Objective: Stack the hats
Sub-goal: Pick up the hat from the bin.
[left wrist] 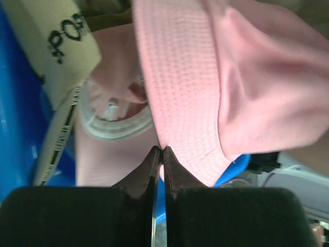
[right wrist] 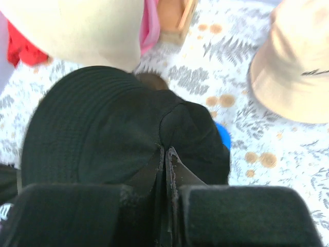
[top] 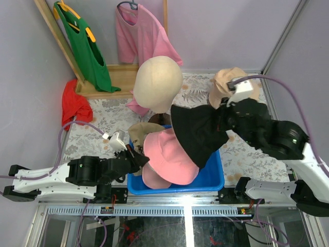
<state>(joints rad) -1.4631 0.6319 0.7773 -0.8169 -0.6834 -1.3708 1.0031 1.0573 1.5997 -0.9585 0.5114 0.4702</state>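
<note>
A pink hat [top: 169, 157] is seen in the blue bin [top: 213, 180] at the near middle of the table [top: 247, 154]. Its brim is pinched between the closed fingers of the left gripper [left wrist: 162, 153] at the bin's left side. A tan cap [left wrist: 61, 31] with dark lettering is tucked just beside it, on the far left. A dark hat [top: 198, 131] is held over the bin's far right part, clamped tight by the right gripper [right wrist: 165, 152]. A beige hat [top: 223, 82] is seen on the table at the far right, right of the mannequin head [top: 158, 82].
</note>
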